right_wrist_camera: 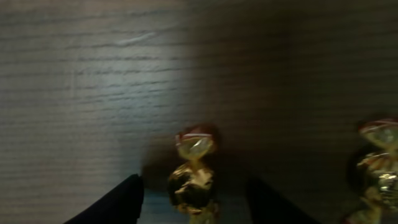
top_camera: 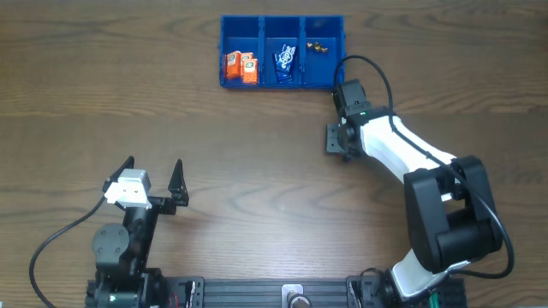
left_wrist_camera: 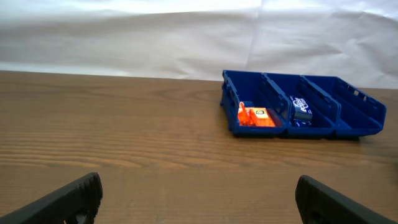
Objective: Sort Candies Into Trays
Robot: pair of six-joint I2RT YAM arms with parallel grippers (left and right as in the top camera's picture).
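gold-foil candy [right_wrist_camera: 193, 183], twisted ends, no legible print, lies on the wooden table [right_wrist_camera: 93, 74] between the parted fingers of the right gripper [right_wrist_camera: 194, 193], not clamped; right of centre in the top view. second gold candy [right_wrist_camera: 376, 162] nearby. left gripper [top_camera: 154, 164] wide open, empty, lower left.

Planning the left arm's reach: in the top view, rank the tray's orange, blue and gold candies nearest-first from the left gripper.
From the left gripper:
1. Orange candies, tray's left compartment.
2. Blue candy, middle compartment.
3. Gold candies, right compartment.
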